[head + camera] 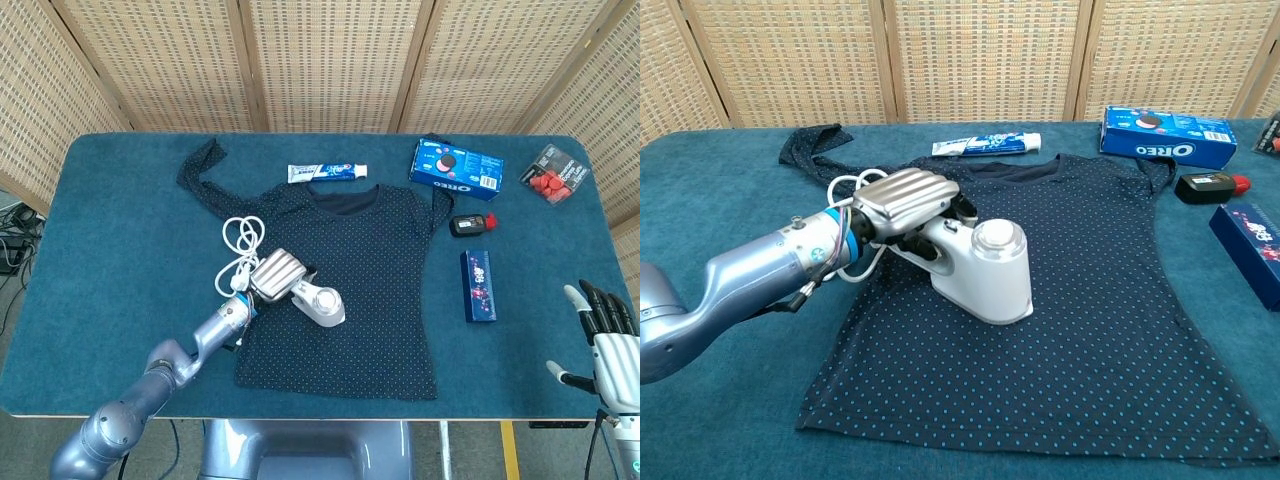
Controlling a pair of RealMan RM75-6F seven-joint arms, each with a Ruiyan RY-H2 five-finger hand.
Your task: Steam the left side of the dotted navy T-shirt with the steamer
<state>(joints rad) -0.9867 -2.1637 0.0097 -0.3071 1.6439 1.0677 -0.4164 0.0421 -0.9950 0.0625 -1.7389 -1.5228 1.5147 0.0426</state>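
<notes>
The dotted navy T-shirt (375,270) (1090,300) lies flat in the middle of the table, one sleeve stretched toward the far left. My left hand (275,274) (902,200) grips the handle of the white steamer (320,303) (985,272), whose base rests on the shirt's left half. The steamer's white cord (240,245) coils on the cloth just left of the shirt. My right hand (605,335) hovers at the table's near right corner, fingers spread, holding nothing, and appears only in the head view.
Along the far edge lie a toothpaste tube (327,173) (986,145) and a blue Oreo box (455,166) (1167,135). A small black bottle with a red cap (472,224) (1210,185), a dark blue box (478,286) and a clear pack (553,175) of red sponges sit right of the shirt.
</notes>
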